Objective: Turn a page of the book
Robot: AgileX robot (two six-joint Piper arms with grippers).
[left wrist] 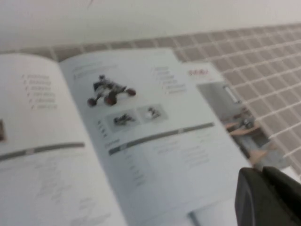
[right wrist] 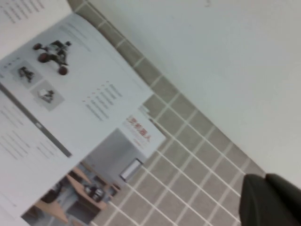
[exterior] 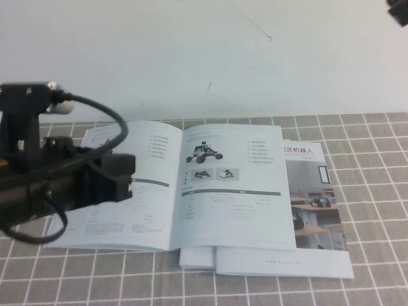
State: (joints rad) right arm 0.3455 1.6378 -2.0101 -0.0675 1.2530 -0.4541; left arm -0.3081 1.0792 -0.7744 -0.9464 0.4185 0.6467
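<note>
The book (exterior: 185, 185) lies open and flat on the checked cloth. Its right page (exterior: 236, 185) shows a wheeled-robot photo, bullet lists and a grey-barred table. The page also shows in the left wrist view (left wrist: 155, 127) and the right wrist view (right wrist: 61, 94). My left gripper (exterior: 125, 176) hovers above the book's left page and points toward the spine. In its wrist view (left wrist: 262, 173) the fingers lie together and hold nothing. My right gripper (exterior: 398, 9) is high at the far right, away from the book. In its wrist view (right wrist: 265, 181) it is shut and empty.
The book rests on booklets with an office-photo cover (exterior: 315, 191) that stick out at its right and near edges. The grey checked cloth (exterior: 376, 166) covers the table. A white wall (exterior: 255, 57) stands right behind it.
</note>
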